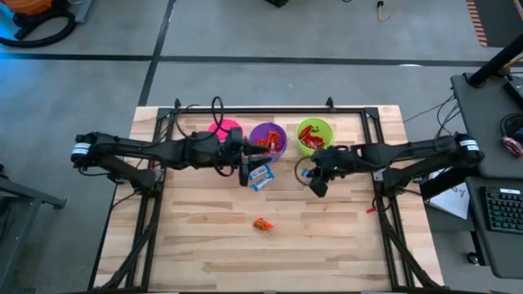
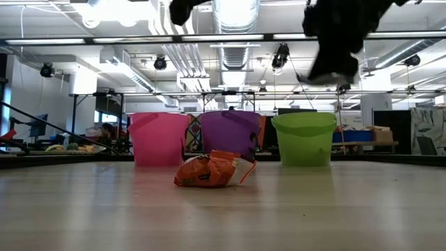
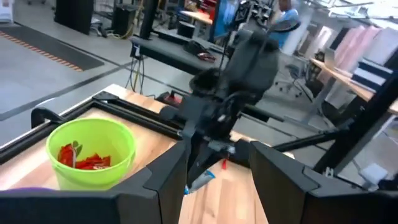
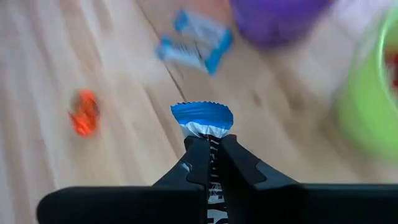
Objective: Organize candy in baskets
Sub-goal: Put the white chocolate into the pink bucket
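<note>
The wooden table [image 1: 327, 237] stood on a grey concrete floor [image 1: 270, 77] crossed by dark lines. Right of the table, a dark desk [image 1: 490, 163] held a keyboard [image 1: 500, 210]. Beyond the table, the room showed a ceiling with pipes [image 2: 233, 21], hanging lamps [image 2: 159, 63] and cluttered workbenches [image 2: 63, 148].

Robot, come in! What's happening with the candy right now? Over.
Right gripper jaws shut on blue-and-white candy, above table. Left gripper open beside purple bucket. Orange candy loose on table. Nothing blocking.
</note>
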